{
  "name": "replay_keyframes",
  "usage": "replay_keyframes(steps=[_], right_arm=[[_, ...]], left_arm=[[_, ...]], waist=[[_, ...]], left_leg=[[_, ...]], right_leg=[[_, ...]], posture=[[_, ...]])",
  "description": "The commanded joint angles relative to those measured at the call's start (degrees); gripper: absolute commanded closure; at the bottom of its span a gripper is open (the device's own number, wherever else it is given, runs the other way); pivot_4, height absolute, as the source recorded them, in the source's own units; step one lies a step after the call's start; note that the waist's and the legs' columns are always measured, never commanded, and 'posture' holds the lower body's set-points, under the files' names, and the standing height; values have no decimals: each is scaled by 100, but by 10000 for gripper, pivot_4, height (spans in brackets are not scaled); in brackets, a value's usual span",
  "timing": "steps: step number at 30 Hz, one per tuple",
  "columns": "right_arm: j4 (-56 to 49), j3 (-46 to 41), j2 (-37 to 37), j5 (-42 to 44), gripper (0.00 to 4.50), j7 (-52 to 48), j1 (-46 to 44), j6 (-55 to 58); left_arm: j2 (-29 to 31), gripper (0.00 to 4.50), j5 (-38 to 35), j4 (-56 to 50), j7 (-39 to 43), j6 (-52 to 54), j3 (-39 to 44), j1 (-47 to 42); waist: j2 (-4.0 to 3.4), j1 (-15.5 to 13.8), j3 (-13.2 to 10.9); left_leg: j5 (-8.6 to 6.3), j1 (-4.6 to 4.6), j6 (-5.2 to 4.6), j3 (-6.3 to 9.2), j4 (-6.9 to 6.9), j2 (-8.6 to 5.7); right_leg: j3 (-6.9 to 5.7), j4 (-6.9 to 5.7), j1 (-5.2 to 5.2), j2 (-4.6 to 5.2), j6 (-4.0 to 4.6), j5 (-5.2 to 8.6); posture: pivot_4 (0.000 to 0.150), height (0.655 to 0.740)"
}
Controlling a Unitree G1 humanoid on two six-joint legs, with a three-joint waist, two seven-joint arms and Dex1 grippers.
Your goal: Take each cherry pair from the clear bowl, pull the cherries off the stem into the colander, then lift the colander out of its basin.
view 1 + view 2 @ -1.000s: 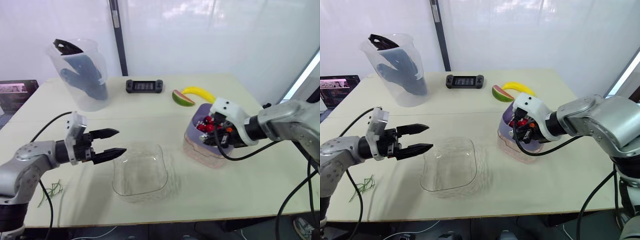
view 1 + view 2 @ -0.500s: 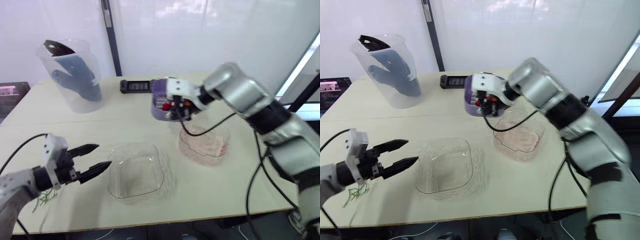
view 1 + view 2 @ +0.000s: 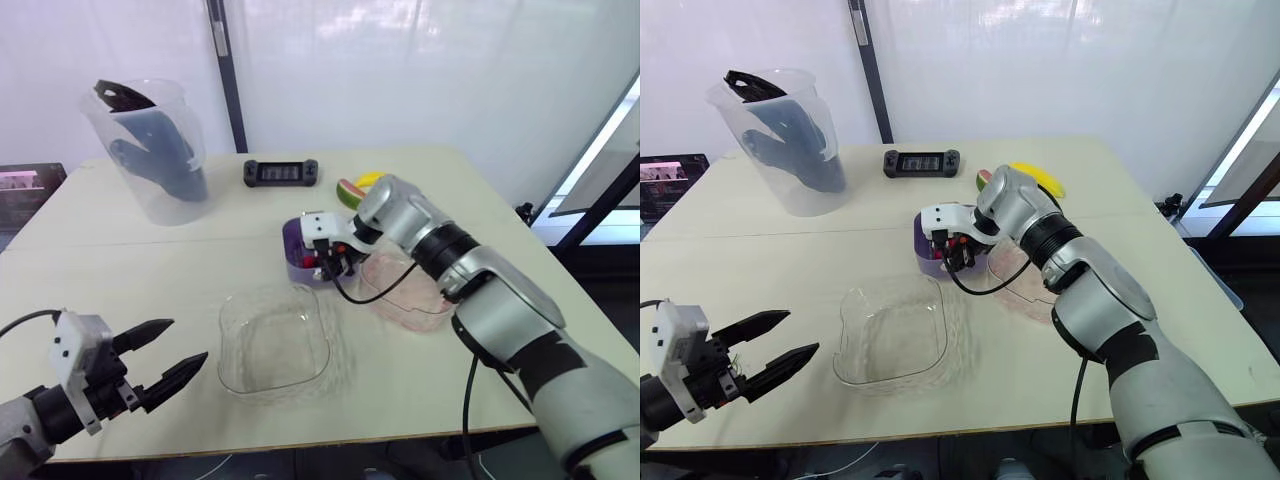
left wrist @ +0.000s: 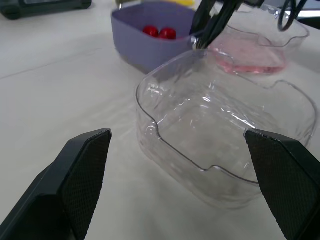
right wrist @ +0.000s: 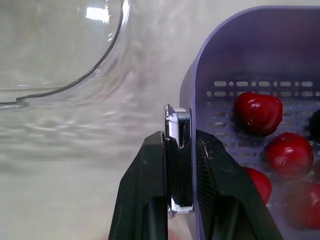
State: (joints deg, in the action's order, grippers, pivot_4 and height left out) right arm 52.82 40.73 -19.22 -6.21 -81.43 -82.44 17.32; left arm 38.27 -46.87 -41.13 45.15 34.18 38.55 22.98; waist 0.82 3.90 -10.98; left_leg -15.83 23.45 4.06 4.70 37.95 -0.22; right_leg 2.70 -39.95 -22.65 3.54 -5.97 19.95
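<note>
The right gripper (image 5: 179, 137) is pinched tight on the rim of the colander (image 3: 298, 265), which looks to rest on the table (image 3: 150, 260) just beside the pink basin (image 3: 420, 318), so it is already out of it. Red cherries (image 5: 257, 112) lie in the colander and the clear bowl (image 3: 322, 330) looks empty, so I think the job is almost done. The left gripper (image 3: 188, 340) is spread wide near the bowl and has nothing in it.

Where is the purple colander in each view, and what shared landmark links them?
Left eye view: purple colander beyond the clear bowl.
Right eye view: same spot.
Left wrist view: beyond the bowl, cherries inside.
Right wrist view: its wall pinched by the right tool.
Shared landmark: the clear bowl.
</note>
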Motion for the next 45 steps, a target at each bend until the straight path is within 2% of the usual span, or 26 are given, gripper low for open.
replay_keyframes(steps=[1, 3, 8, 13, 18, 21, 23, 25, 27, 30, 33, 37, 40, 45], right_arm=[[121, -306, 23, -172, 32172, -133, -152, -169], [133, -385, 12, -273, 25200, -122, -166, -224], [-310, -968, -185, -127, 399, -274, -400, 151], [-1443, -1747, -733, 193, 399, -334, -597, 1152], [-3258, -2502, -1701, 822, 399, -524, 30, 2501], [-4334, -3089, -2423, 1422, 399, -691, 843, 3083], [-4683, -3798, -2785, 1468, 399, -32, 1569, 3071], [-4918, -4501, -2859, 1807, 399, 379, 2067, 3219], [-5351, -5170, -2961, 1896, 399, 737, 2901, 2553], [-5930, -5942, -3306, 2061, 399, 993, 4208, 2813], [-6259, -6691, -3462, 2269, 399, 1066, 5513, 2720], [-6244, -7237, -3646, 2392, 399, 1058, 6657, 2328], [-6026, -7398, -3544, 2504, 399, 1209, 6967, 1864], [-5817, -7253, -3484, 2829, 399, 1587, 6727, 1825]], left_arm=[[127, 0, -60, -74, -27, -123, 41, -76], [204, 0, -57, 11, -15, -114, -32, -202], [391, 0, -98, 272, 47, -64, -197, -546], [610, 0, -160, 701, 107, 35, -421, -1108], [865, 0, 149, 1177, 161, -83, -894, -1826], [1081, 0, 693, 1641, -15, -210, -1224, -2332], [1214, 0, 951, 2060, 42, -368, -1342, -2669], [1256, 0, 1205, 2372, 41, -542, -1415, -2865], [1266, 0, 1417, 2667, 172, -768, -1528, -2974], [1271, 0, 1582, 3285, 489, -1072, -1679, -3170], [1305, 0, 1700, 3688, 823, -1237, -1831, -3156], [1337, 0, 1720, 3689, 1040, -1203, -1921, -3102], [1414, 0, 1662, 3744, 1219, -1097, -1918, -3166], [1399, 0, 1623, 3568, 1186, -898, -1838, -3067]], waist=[[0, 1, 0], [0, 3, 0], [-2, 7, -1], [-3, -12, -1], [1, -83, 1], [2, -172, 1], [1, -176, 1], [0, -174, 0], [-3, -137, 0], [-3, -150, 0], [-3, -156, 0], [-3, -140, 0], [-2, -140, 0], [-2, -133, 0]], left_leg=[[0, 0, 0, 0, 0, 0], [0, 0, 0, 1, 0, 0], [0, 0, 0, -1, -1, 0], [0, 0, 0, -1, -2, -1], [0, -1, -1, 0, -2, -3], [-1, -1, -2, 2, -1, -3], [-1, -1, -2, 1, 0, -4], [-1, -1, -2, -4, 2, -5], [-1, -1, -3, -11, -4, -5], [-5, -2, -10, -12, -7, -2], [-5, -1, -10, -11, -5, -4], [-5, -9, -10, -22, 3, -3], [-5, -17, -10, -20, 4, -1], [-5, -22, -10, -20, 4, 5]], right_leg=[[0, 0, 0, 0, 0, 0], [0, 0, 1, -2, 0, 0], [0, -3, -3, -3, 0, 0], [1, -4, -4, -1, 0, 0], [0, 1, 2, 1, 0, 0], [-3, 4, 7, 0, 0, 0], [-5, 9, 12, 1, 0, 0], [-2, 6, 11, 0, 0, 0], [5, 6, 7, -2, -1, 0], [2, 4, 2, -9, 0, 0], [2, 4, 8, -9, 0, 0], [12, 4, 18, -7, -1, 0], [11, 4, 28, -12, -1, 0], [12, 4, 33, -14, -1, 0]], posture=[[1500, 7400], [1500, 7400], [1500, 7400], [1500, 7400], [1500, 7400], [1500, 7400], [1500, 7400], [1500, 7400], [1500, 7400], [1500, 7400], [1500, 7400], [1500, 7400], [1500, 7400], [1500, 7400]])
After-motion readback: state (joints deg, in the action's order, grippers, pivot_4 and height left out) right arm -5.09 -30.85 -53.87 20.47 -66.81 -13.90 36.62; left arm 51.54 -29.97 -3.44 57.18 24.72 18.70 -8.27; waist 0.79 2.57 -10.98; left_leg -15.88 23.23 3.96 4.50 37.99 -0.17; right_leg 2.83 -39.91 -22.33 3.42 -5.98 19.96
